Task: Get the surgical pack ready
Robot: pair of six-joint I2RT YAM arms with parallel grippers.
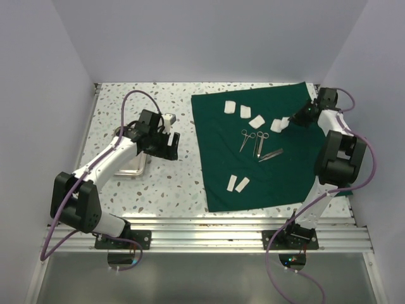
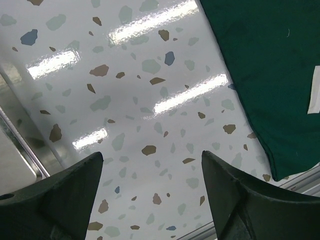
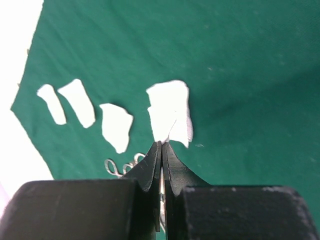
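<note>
The dark green drape (image 1: 266, 171) lies spread on the right half of the table. On it lie two scissor-like instruments (image 1: 251, 140), tweezers (image 1: 271, 155) and several white gauze pieces (image 1: 237, 183). My right gripper (image 1: 296, 118) is at the drape's far right, shut on the edge of one gauze piece (image 1: 279, 125); the wrist view shows the pinched gauze (image 3: 170, 117) at the fingertips (image 3: 162, 143). My left gripper (image 1: 171, 146) is open and empty over bare table left of the drape (image 2: 265, 60). The steel tray (image 1: 131, 168) lies partly under the left arm.
White walls enclose the table on three sides. An aluminium rail (image 1: 209, 231) runs along the near edge. The tray's rim (image 2: 15, 145) shows at the left of the left wrist view, and a gauze piece (image 2: 315, 90) at its right edge.
</note>
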